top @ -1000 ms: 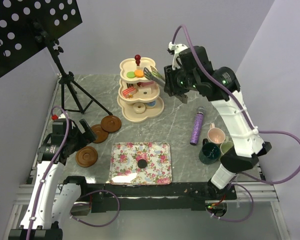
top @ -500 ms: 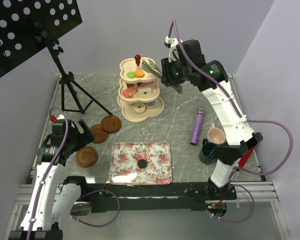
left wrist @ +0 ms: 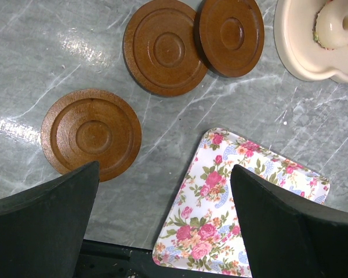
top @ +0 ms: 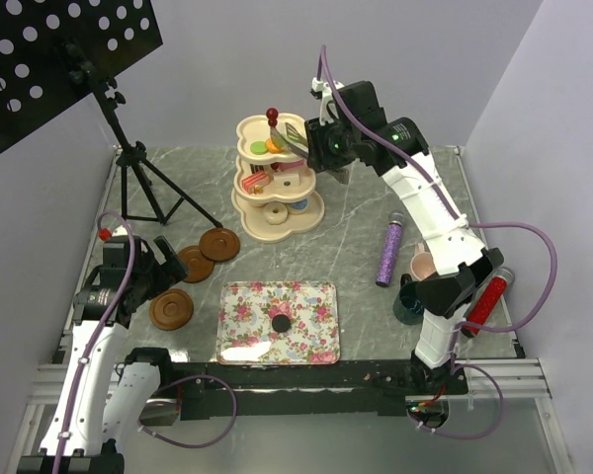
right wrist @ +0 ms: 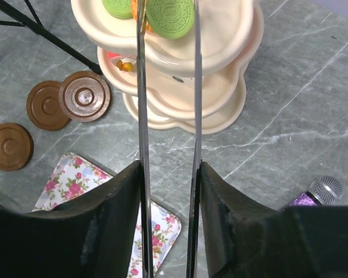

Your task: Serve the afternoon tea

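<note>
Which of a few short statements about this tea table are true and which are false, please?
1. The right gripper holds metal tongs pointing toward the cream stand's top tier. True.
2. Three brown saucers lie on the table, two overlapping. True.
3. The left gripper grips one of them. False: it is open and empty, above the table.
4. The purple microphone lies on the floral tray. False: it lies on the table, right of the tray, beside the mugs.
</note>
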You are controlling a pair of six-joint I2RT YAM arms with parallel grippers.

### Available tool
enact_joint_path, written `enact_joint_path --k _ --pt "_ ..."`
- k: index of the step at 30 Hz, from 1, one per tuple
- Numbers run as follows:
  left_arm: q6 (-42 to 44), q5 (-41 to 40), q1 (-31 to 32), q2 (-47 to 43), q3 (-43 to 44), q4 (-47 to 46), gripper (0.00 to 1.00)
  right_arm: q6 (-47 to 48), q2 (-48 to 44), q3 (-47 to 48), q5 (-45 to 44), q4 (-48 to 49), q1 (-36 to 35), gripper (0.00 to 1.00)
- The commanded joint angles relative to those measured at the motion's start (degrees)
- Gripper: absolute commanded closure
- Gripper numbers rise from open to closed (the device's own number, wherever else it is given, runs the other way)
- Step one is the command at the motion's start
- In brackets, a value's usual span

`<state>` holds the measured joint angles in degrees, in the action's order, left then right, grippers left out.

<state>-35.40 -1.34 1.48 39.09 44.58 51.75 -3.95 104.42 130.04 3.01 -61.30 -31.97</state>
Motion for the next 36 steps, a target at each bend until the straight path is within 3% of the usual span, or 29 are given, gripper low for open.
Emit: enact_joint_path --k 1,7,23,28,36 --pt "-0.3 0.1 -0.2 -0.6 0.6 -0.7 0.0 0.3 -0.4 0.4 -0.8 3.0 0.3 0.49" --pt "0.0 0.6 -0.2 -0.7 0.6 -0.9 0.0 -0.2 -1.2 -0.7 -1.2 3.2 0.3 0.39" --pt "0.8 0.8 -0.2 -1.4 0.4 -1.5 0.0 -2.2 -9.2 -0.8 -0.7 4.6 -0.4 0.44" --pt "0.9 1.8 -0.2 -1.6 0.4 -1.6 0.0 -2.5 -17.7 -9.4 -2.8 6.1 -3.4 0.45" --pt "0.8 1.6 -0.2 -2.5 0.4 -1.6 0.0 -6.5 -34.4 -35.4 -10.5 8.0 -14.2 0.45"
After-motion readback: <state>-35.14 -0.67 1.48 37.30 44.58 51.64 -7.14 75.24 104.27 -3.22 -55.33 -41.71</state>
